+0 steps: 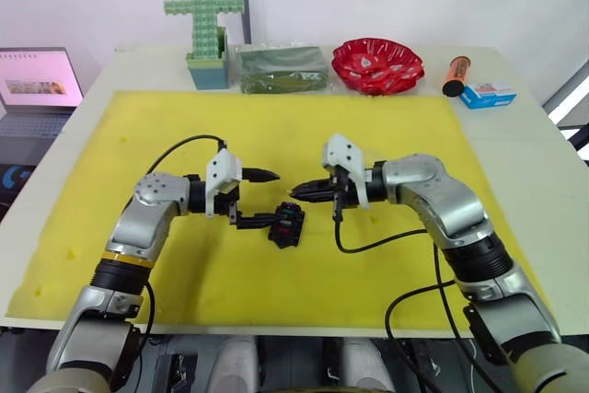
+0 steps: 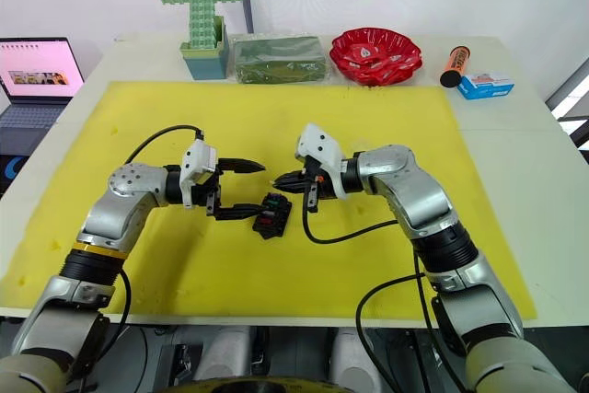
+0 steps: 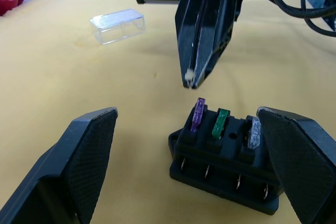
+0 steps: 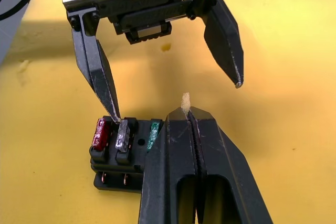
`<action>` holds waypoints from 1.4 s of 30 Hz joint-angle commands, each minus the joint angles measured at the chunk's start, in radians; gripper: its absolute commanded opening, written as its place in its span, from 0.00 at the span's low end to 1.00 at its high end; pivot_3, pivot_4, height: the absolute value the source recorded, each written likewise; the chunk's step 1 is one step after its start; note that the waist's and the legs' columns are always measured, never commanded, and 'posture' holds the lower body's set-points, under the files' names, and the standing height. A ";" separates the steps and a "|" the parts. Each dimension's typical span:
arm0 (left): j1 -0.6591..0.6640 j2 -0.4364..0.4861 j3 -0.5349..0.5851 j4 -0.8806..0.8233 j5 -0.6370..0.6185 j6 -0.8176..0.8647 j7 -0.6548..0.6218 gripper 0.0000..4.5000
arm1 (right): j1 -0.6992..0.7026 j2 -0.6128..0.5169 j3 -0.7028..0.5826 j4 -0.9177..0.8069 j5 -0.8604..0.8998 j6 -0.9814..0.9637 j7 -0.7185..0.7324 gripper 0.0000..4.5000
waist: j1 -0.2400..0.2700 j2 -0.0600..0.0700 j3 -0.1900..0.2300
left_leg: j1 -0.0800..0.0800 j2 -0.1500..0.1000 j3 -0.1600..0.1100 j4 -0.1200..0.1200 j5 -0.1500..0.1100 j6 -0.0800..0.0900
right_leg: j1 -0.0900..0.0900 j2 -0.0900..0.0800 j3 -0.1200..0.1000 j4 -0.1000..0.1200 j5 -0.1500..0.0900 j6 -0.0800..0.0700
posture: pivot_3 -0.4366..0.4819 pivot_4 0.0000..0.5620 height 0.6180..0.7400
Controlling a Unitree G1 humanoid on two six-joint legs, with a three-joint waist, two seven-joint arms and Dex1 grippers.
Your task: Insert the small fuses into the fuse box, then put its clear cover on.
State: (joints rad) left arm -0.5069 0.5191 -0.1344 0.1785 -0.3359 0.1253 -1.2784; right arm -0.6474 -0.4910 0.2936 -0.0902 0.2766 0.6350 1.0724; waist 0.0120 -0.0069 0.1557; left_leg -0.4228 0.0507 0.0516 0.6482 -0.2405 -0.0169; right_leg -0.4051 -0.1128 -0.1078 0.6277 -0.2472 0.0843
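Black fuse box (image 3: 226, 169) with red (image 4: 99, 133), grey (image 4: 123, 135), green (image 3: 220, 123) and purple (image 3: 198, 114) fuses inside. Left gripper (image 1: 260, 198) wide open, one finger touching it. Right gripper (image 1: 306, 192) closed on a small tan fuse.

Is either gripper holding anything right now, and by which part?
A small tan fuse is held, by the right gripper's fingertips. The left gripper is open beside the fuse box; the right gripper is shut on the fuse.

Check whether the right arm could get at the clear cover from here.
Probably yes. The cover lies alone on the yellow mat, apart from the fuse box, with nothing on it; the right gripper, jaws shut, would have to open first.
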 commanded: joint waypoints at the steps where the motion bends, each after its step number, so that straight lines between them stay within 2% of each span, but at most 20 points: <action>1: -0.022 0.002 0.007 -0.022 -0.004 -0.009 -0.005 1.00 | 0.003 0.009 -0.002 -0.011 -0.002 -0.024 -0.016 0.00 | 0.000 0.000 0.000 | 0.000 0.000 0.000 0.000 0.000 0.000 | 0.000 0.000 0.000 0.000 0.000 0.000 | 0.48 0.27 1.00; 35: -0.018 0.011 0.005 -0.036 0.000 -0.002 -0.002 1.00 | 0.084 0.010 0.086 0.144 -0.088 -0.105 -0.029 0.00 | 0.000 0.000 0.000 | 0.004 0.000 0.000 0.000 0.000 0.000 | 0.003 0.000 0.000 0.000 0.000 0.000 | 0.48 0.27 1.00; 42: -0.014 0.017 0.007 -0.044 0.000 0.000 0.001 1.00 | 0.110 0.010 0.097 0.117 -0.081 -0.077 -0.022 0.00 | 0.000 0.000 0.000 | 0.009 0.000 0.000 -0.001 0.000 0.000 | 0.008 0.000 0.000 -0.001 -0.001 0.000 | 0.48 0.27 1.00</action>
State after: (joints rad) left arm -0.5179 0.5310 -0.1359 0.1740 -0.3347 0.1284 -1.2777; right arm -0.5818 -0.4745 0.3245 -0.0052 0.2257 0.5156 1.0355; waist 0.0117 -0.0071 0.1554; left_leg -0.4137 0.0507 0.0515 0.6467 -0.2407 -0.0167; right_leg -0.3966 -0.1128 -0.1077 0.6262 -0.2481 0.0847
